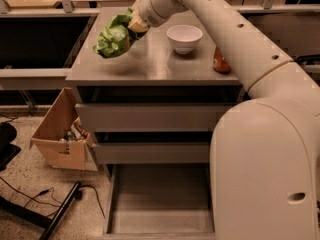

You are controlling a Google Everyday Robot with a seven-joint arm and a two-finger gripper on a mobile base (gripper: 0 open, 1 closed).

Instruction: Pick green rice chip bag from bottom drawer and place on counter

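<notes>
The green rice chip bag (114, 36) is a crumpled lime-green foil bag held in the air just above the left part of the counter (155, 61). My gripper (134, 23) is starting to open at the bag's upper right end, and the bag hangs down and to the left from it. The bag casts a shadow on the counter below it. The bottom drawer (160, 199) stands pulled open at the foot of the cabinet, its bare grey floor showing. My white arm reaches in from the right and covers much of the right side.
A white bowl (184, 38) stands on the counter right of the bag. A red soda can (220, 61) is partly hidden behind my arm. Two shut grey drawers (150, 116) sit below the counter. An open cardboard box (62, 134) leans left of the cabinet. Cables lie on the floor.
</notes>
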